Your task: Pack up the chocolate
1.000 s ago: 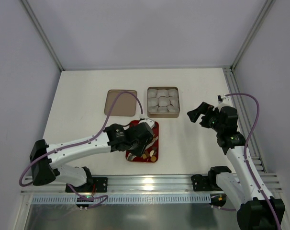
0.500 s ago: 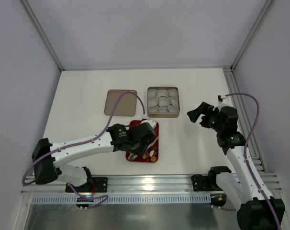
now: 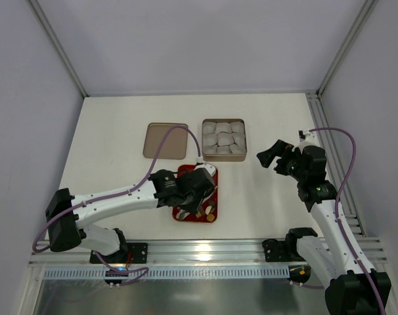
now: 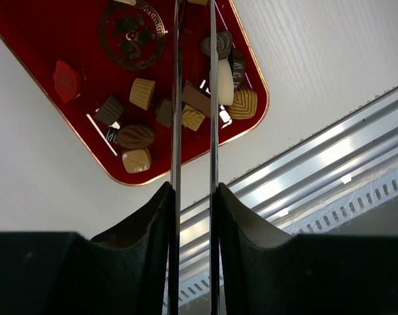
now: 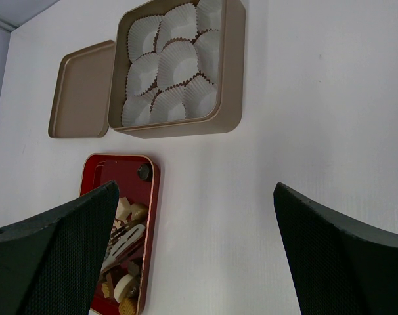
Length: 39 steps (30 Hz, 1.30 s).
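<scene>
Left gripper (image 3: 198,195): it hangs over the near half of the red tray (image 4: 74,39), reached in from the left.
Left fingers (image 4: 176,131): two thin metal blades run parallel with a narrow gap between them. Their tips pass out of the top of the wrist view.
Left grip: a dark brown piece and a tan ribbed piece show in the gap, but the blades clamp neither one.
Chocolate (image 4: 142,93): every piece in view lies in the red tray, most toward its near end. Among them are tan squares, dark brown squares, a dark leaf-shaped oval, a cream oblong and tan shell shapes. Several touch one another just right of the blades.
Red tray: a rectangle with a gold edge and a gold emblem near its middle. It lies flat on the table (image 3: 120,131), its near corner close to the rail (image 4: 317,164).
Tin (image 5: 232,79): a square gold-brown tin, farther from the arms than the tray and slightly to its right, apart from it.
Paper cups (image 5: 176,62): white pleated cups packed side by side, filling the tin.
Lid (image 5: 81,92): it lies flat just left of the tin, with its inside up.
Right gripper (image 5: 196,190): its black fingers are spread wide with nothing between them. It hangs above bare table to the right of the tin and tray, well apart from both.
</scene>
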Each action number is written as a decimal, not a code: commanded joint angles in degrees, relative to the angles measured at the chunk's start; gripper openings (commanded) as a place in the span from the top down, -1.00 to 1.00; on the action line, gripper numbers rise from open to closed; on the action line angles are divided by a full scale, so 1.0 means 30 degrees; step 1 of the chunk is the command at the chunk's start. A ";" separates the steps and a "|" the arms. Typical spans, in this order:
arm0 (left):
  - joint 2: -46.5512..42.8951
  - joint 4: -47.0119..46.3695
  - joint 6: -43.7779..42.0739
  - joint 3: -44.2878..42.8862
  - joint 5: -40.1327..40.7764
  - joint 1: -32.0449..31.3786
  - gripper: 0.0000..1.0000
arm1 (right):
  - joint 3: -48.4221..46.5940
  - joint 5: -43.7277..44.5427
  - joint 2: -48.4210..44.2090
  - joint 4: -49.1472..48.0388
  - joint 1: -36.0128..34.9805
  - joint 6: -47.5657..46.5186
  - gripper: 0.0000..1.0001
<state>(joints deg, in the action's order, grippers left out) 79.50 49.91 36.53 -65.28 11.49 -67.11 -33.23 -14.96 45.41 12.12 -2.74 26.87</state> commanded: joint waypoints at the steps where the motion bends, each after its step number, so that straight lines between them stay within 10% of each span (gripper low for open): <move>1: 0.0070 -0.0729 -0.0313 -0.0185 0.0273 -0.0100 0.39 | -0.0612 0.0006 0.0040 -0.0436 0.0064 -0.0286 -0.99; 30: -0.2156 0.2288 -0.0078 -0.3170 0.1941 0.0046 0.62 | -0.0641 -0.0491 0.0303 -0.0553 0.0065 -0.0257 -0.99; 39: 0.0415 0.2466 -0.2478 -0.7880 0.1098 0.3646 0.62 | -0.0641 -0.0784 0.0362 -0.0641 0.0036 -0.0140 -1.00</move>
<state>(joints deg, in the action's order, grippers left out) 77.41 58.52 33.34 -83.09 15.31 -59.55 -33.23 -16.21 46.17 12.10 -2.74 26.89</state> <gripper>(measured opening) 0.282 0.996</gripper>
